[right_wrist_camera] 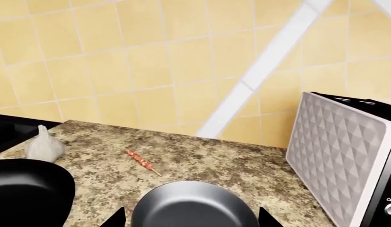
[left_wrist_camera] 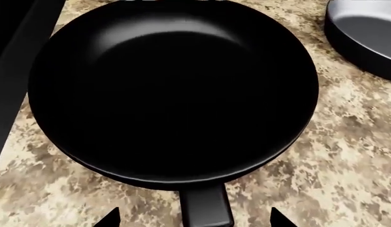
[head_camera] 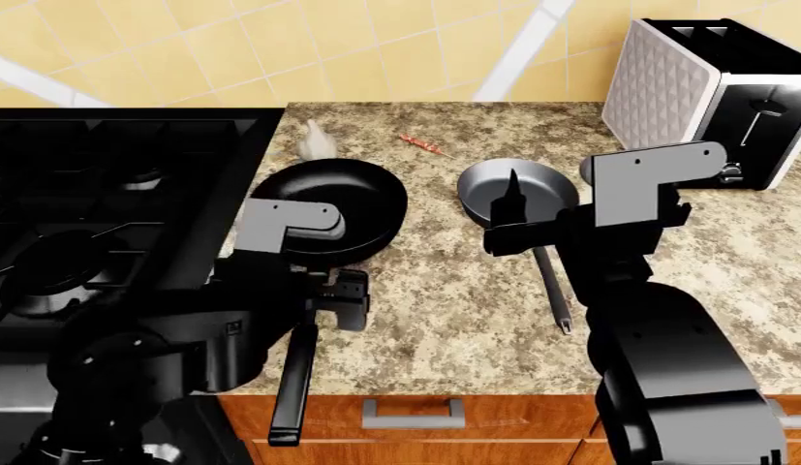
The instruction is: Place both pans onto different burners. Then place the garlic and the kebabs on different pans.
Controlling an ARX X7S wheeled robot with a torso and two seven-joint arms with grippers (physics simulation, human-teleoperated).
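Note:
The large black pan (head_camera: 333,206) sits on the counter beside the stove, its long flat handle (left_wrist_camera: 205,208) pointing to the counter's front edge. My left gripper (left_wrist_camera: 195,220) is open and straddles that handle without touching it. The small grey pan (head_camera: 507,186) lies to the right, thin handle (head_camera: 550,286) toward the front. My right gripper (right_wrist_camera: 192,219) hovers open just in front of the grey pan (right_wrist_camera: 194,204). The garlic (head_camera: 316,141) and the kebabs (head_camera: 422,144) lie on the counter behind the pans. The burners (head_camera: 58,263) are bare.
A black stove (head_camera: 103,194) fills the left, its edge next to the black pan. A white and black toaster (head_camera: 710,92) stands at the back right. A tiled wall (right_wrist_camera: 151,61) closes the rear. Speckled granite counter (head_camera: 439,291) spreads between the pans' handles.

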